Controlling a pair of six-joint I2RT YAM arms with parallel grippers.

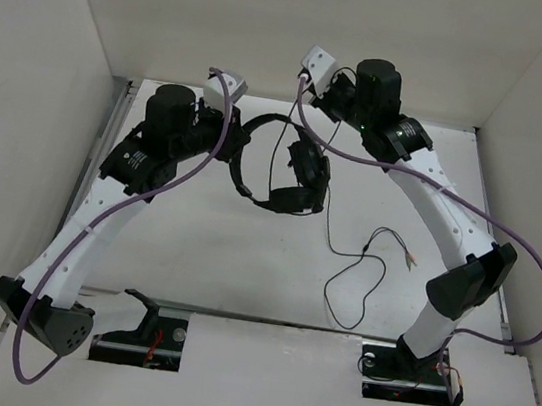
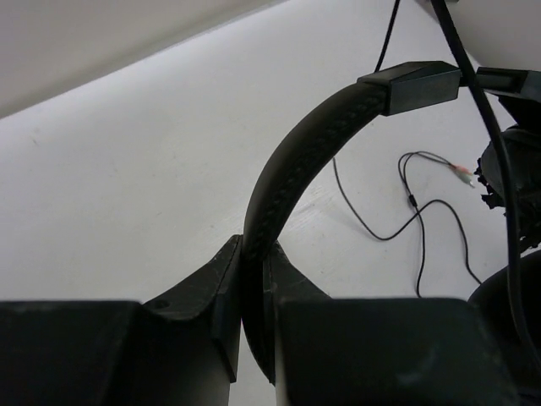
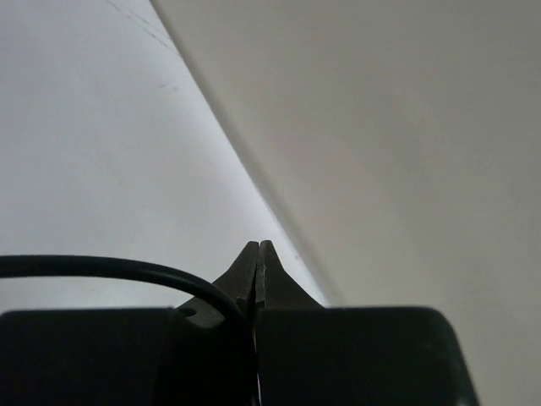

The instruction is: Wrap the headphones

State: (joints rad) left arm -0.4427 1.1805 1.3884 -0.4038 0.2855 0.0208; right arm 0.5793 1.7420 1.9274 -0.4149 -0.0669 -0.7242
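The headband of the headphones (image 2: 296, 161) disappears between the fingers of the left gripper (image 2: 252, 258), and one earcup (image 2: 507, 309) is cut off at the left wrist view's right edge. The tips of the right gripper (image 3: 258, 258) meet; whether they pinch the thin cable (image 2: 382, 239) cannot be told.

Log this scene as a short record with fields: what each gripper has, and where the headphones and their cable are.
left gripper: shut on the headband, which is clamped between both fingers
right gripper: fingers shut; a black cable runs into them and looks pinched
headphones: held by the headband, apparently raised off the table, earcups hanging between the two arms
cable: loose end lies in an open loop on the table, not wrapped
plugs: resting on the table, right of the loop
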